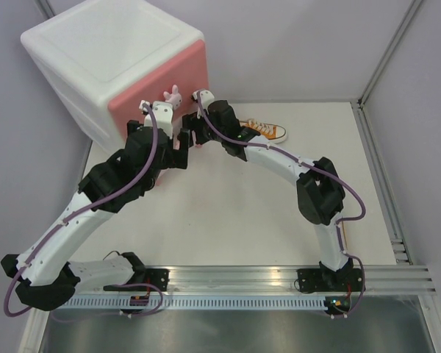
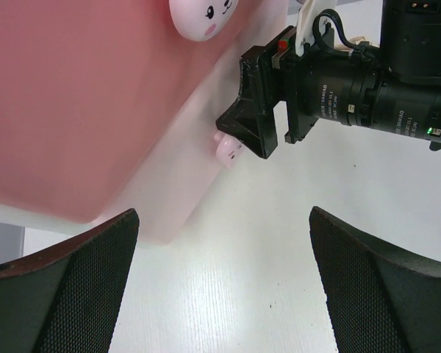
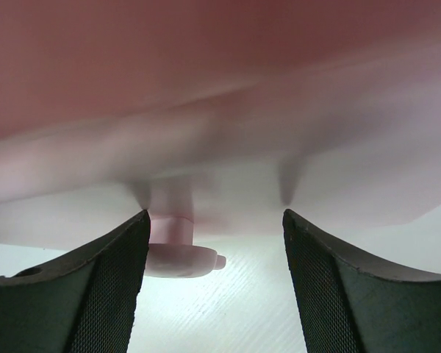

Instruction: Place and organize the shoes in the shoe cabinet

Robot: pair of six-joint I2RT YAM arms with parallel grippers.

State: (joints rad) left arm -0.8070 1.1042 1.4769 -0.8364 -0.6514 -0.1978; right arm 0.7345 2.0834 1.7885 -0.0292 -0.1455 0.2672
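shoe cabinet [image 1: 110,55]: far left of the table [image 1: 242,213], drawers look shut. Hollow plastic, probably light for its bulk, so it may skid if I yank.
orange shoe [image 1: 265,132]: lies on the table near the cabinet's right side. Soft canvas, light; take it across the sides at mid-shoe (other shoes not seen).
lower knob [image 3: 178,254]: small, stiff, smooth; pinch the stem behind the head.
right gripper [image 3: 213,294]: wide open, knob between the jaws, untouched.
left gripper [image 2: 220,294]: wide open, empty, facing the pink front [image 2: 73,95].
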